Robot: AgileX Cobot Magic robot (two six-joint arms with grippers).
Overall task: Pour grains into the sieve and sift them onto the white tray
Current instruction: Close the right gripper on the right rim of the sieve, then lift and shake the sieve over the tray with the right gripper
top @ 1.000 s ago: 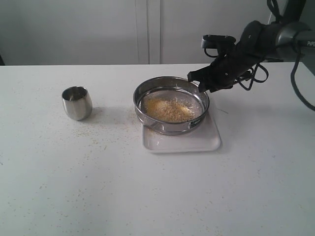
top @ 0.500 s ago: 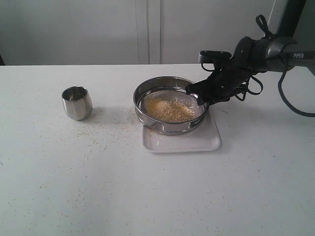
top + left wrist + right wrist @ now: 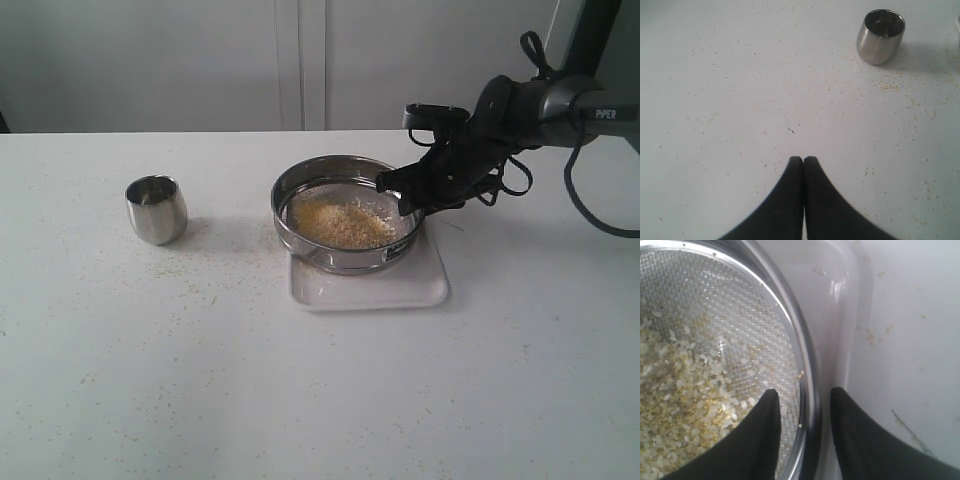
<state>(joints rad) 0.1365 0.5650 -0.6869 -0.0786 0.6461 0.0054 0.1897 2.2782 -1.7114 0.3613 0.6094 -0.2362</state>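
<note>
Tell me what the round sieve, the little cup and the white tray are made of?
The sieve looks like shiny steel: bright rim, woven wire mesh bottom. The little cup looks like polished steel, with mirror-like reflections. The white tray seems smooth glossy plastic, maybe enamel; the look leaves that open.

small steel cup (image 3: 156,208) stands upright on the white table (image 3: 200,380), pale wall panels (image 3: 300,60) behind
</note>
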